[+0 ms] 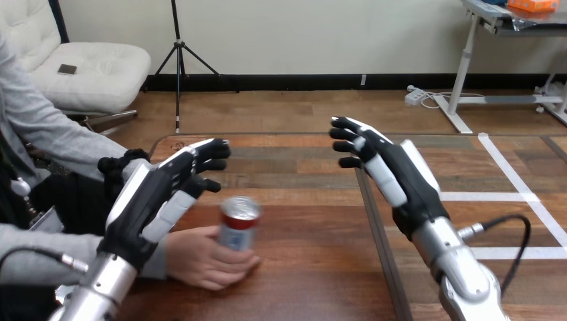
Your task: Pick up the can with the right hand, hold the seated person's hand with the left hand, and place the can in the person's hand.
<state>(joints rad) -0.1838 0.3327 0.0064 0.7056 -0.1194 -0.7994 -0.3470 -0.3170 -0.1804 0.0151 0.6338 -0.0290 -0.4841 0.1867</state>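
Can (239,223) stands upright on the table (314,281), left of centre, w/ the person's hand (200,259) cupped round its lower part from the near-left side. So it looks delivered already, resting on the wood, not lifted, which takes the weight off the person's grip. Robot's left hand (148,204) hangs over the person's wrist, fingers stretched fwd & loose, gripping nothing; can't tell if its underside touches the sleeve, but it isn't clasping the person's arm. Right hand (408,180) is raised well to the right of the can, fingers spread & relaxed, nothing in it, clear of the can so the person has room. Judging by this, the handover part seems done; the left hand has no hold on the person
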